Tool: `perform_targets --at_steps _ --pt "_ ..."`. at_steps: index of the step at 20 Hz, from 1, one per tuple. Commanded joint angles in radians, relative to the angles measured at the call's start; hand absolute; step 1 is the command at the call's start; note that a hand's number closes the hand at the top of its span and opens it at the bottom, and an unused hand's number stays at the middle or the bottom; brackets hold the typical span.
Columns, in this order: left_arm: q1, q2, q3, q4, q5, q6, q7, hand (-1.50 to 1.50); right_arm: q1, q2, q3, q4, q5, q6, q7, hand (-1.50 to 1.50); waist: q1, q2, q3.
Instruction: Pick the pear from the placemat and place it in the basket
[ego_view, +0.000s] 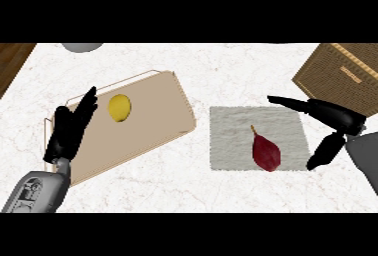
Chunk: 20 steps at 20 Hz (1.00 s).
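A dark red pear (266, 152) with a thin stem lies on the grey-white placemat (229, 130) right of centre. My right hand (336, 120) hovers at the placemat's right edge, fingers and thumb spread wide and straight, apart from the pear. The woven tan basket (343, 75) stands at the top right, just behind that hand. My left hand (70, 127) rests open at the left, fingers up, over the edge of a cutting board.
A beige cutting board (148, 130) lies left of centre with a yellow lemon (119, 108) on it. A grey round object (83, 46) shows at the top left edge. Dark wood (13, 57) borders the marble counter at the far left.
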Motion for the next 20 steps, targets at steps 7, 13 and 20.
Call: perform_targets --at_steps 7,13,20 --pt "0.041 -0.013 0.052 -0.038 -0.021 -0.060 -0.005 0.00 -0.042 0.103 -0.018 0.032 0.092 0.038 -0.008 -1.50 -0.001 -0.001 0.000" --pt "-0.013 -0.020 0.092 -0.004 -0.037 -0.085 0.026 0.00 0.026 0.162 -0.020 0.022 0.147 -0.014 -0.003 -1.50 -0.005 -0.001 0.000" --pt "0.000 -0.037 0.121 0.015 -0.059 -0.099 -0.014 0.00 -0.010 0.152 -0.052 0.049 0.168 0.070 -0.008 -1.50 -0.005 -0.001 0.000"
